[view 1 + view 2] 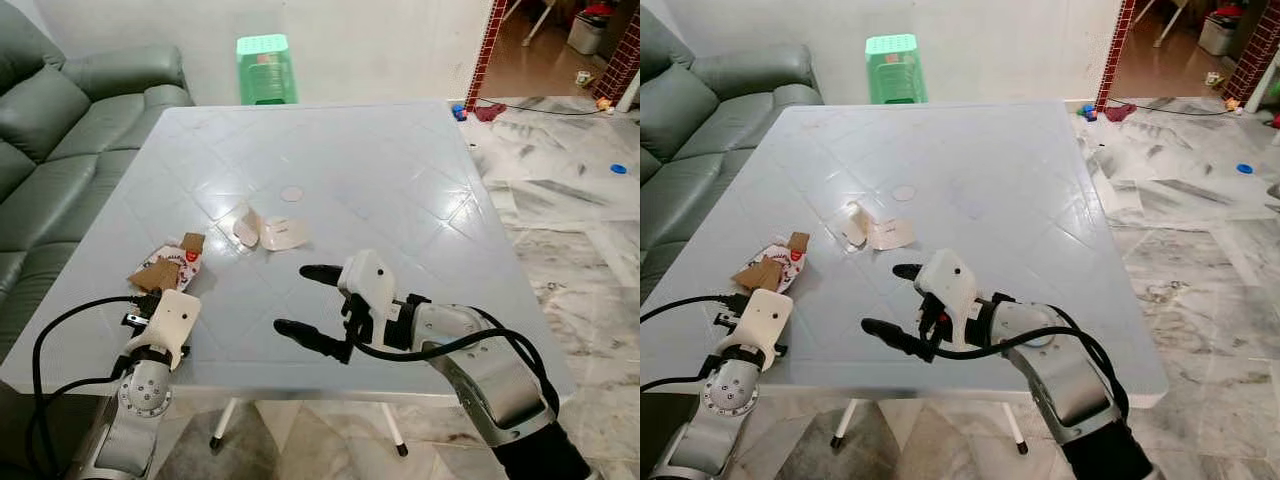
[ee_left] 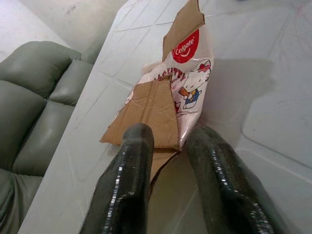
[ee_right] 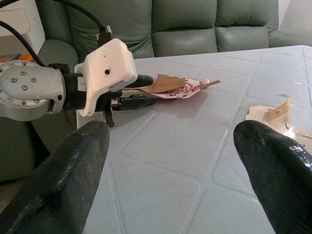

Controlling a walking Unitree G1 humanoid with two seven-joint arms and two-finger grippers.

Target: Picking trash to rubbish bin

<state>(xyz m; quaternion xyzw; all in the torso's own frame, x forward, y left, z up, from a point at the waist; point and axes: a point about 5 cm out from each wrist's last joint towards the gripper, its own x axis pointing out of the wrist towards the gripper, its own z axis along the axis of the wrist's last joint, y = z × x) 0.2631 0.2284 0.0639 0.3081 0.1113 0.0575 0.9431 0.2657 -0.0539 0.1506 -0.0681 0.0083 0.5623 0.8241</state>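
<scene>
A flattened toothpaste carton (image 1: 168, 266), white and red with brown cardboard flaps, lies near the front left of the pale blue table (image 1: 400, 170). My left gripper (image 1: 150, 296) is at the carton's near end. Its two black fingers (image 2: 134, 146) are parted on either side of a brown flap of the carton (image 2: 168, 92). My right gripper (image 1: 308, 303) hovers over the table's front middle, turned toward the left arm, and it is wide open with nothing between its fingers (image 3: 73, 161). Torn white paper scraps (image 1: 270, 230) and a small round disc (image 1: 291, 193) lie mid-table.
A grey-green sofa (image 1: 60, 130) runs along the table's left side. A green plastic stool (image 1: 266, 68) stands beyond the far edge. Marble floor (image 1: 570, 210) with small scattered items opens to the right, toward a doorway.
</scene>
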